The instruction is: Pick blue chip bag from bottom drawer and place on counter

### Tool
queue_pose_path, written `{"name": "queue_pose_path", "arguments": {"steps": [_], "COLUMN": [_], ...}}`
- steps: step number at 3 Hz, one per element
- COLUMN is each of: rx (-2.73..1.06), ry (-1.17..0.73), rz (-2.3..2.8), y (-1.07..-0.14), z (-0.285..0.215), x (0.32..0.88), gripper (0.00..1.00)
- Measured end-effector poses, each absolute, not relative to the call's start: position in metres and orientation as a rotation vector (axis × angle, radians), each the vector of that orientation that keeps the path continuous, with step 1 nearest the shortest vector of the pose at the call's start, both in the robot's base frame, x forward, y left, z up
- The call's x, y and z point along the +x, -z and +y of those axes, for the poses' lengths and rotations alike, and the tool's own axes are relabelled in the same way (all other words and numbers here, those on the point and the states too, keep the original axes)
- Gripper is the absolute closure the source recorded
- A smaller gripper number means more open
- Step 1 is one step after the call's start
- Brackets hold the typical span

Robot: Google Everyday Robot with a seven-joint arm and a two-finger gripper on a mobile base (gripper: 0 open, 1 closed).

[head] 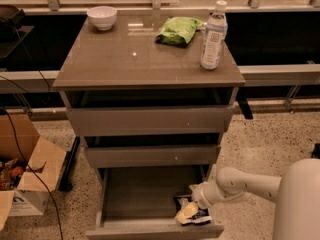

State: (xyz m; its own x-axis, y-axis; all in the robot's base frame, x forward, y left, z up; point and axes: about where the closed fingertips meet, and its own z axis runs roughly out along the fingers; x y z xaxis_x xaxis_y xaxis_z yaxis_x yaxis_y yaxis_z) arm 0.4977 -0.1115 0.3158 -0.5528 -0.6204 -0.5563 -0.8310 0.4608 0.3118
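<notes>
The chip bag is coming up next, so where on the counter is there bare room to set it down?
The counter is bare across its front half, left edge to water bottle. The back is crowded: white bowl left, green bag and bottle right, a gap between bowl and bag. The gripper is low in the bottom drawer, at the blue chip bag.
</notes>
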Motion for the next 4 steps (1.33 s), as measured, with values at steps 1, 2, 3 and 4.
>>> {"name": "queue_pose_path", "arguments": {"steps": [1,2,3,4], "rx": [-1.093,-1.086,-1.011,-0.896], "ry": [-0.916,-0.982,-0.967,-0.943], "rz": [2.401,2.385,2.45,2.553], "y": [-0.261,-0.255,-0.237,-0.204], "z": [-0.132,-0.131,-0.135,-0.146], "x": [0.499,0.506,0.514,0.515], "gripper": [0.0,0.0,0.0,0.0]}}
